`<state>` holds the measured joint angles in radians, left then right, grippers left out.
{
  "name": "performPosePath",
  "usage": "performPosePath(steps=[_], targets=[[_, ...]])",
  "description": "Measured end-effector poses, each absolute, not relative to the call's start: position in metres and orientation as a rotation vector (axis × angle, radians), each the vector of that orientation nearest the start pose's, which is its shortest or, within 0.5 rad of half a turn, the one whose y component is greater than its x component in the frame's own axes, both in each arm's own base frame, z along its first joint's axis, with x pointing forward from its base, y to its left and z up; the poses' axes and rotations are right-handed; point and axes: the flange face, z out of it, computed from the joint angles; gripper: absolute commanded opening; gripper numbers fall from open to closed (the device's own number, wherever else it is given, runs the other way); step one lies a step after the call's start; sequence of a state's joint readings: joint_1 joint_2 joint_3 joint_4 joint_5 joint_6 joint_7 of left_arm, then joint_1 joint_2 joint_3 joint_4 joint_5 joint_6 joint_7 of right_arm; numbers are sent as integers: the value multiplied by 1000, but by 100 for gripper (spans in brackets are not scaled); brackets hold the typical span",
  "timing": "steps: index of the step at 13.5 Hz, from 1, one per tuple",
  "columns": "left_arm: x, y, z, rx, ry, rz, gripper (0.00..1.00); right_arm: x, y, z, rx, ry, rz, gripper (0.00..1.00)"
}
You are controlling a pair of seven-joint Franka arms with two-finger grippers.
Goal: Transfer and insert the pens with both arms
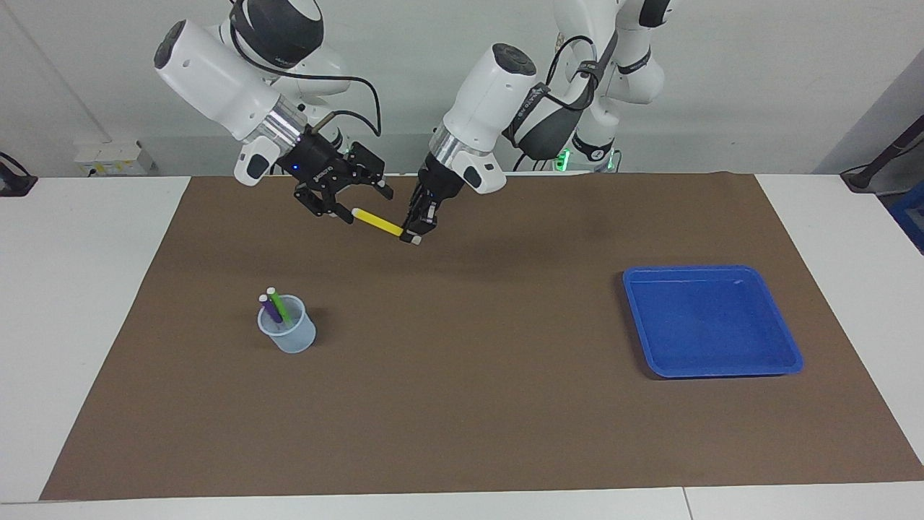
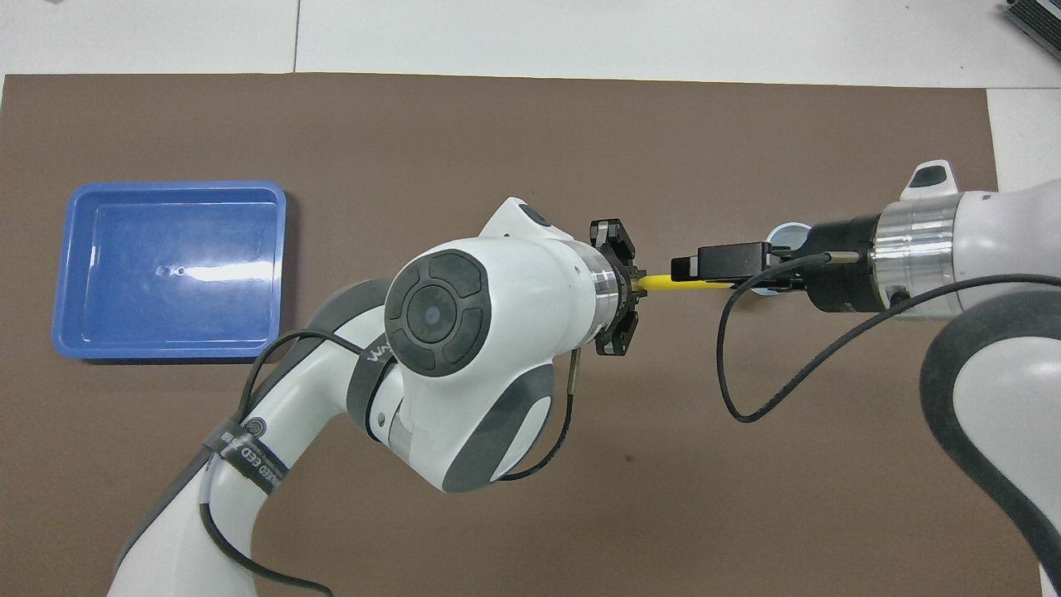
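A: Where was the left tool [image 1: 412,235]?

B: Up over the brown mat [image 1: 462,404], clamped shut on one end of the yellow pen [image 1: 377,222]. The pen stuck out level from its tips toward the right tool [image 1: 345,205].

A: And the right tool's state?

B: Spread wide, holding nothing. The pen's whitish cap end sat just at its fingertips [image 1: 323,211]; contact could not be judged from either view. In the overhead view the right tool [image 2: 704,267] covered only part of the pen [image 2: 663,283], with a yellow stretch showing from the left tool [image 2: 632,286] on along the edge of the right tool's finger.

A: The other pens?

B: The purple pen [image 1: 270,308] and the green pen [image 1: 279,304] stood leaning in the clear cup [image 1: 289,334], cap ends up. The cup stood on the mat, below and well apart from the right tool.

A: The tray?

B: The blue tray [image 1: 711,365] lay on the mat toward the left arm's end of the table [image 1: 86,289], well apart from the left tool.
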<state>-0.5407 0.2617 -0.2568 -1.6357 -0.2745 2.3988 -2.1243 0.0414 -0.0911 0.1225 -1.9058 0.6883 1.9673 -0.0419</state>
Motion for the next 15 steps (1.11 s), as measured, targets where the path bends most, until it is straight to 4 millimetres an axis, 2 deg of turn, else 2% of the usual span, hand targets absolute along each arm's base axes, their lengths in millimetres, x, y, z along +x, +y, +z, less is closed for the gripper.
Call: performPosePath(steps=[2,5,7,15], targets=[[486,-475,526,1883,1774,-317,0,538,130,562,-2490,28,-129,93],[487,-476,526,1864,1768,-313,0,538,125,560,-2490,33,-114,71],[488,-477,523,1858,1768,-312,0,538,124,560,-2490,36,-114,64],[483,-484,524,1857,1748,-313,0,541,114,560,-2490,59,-123,61]])
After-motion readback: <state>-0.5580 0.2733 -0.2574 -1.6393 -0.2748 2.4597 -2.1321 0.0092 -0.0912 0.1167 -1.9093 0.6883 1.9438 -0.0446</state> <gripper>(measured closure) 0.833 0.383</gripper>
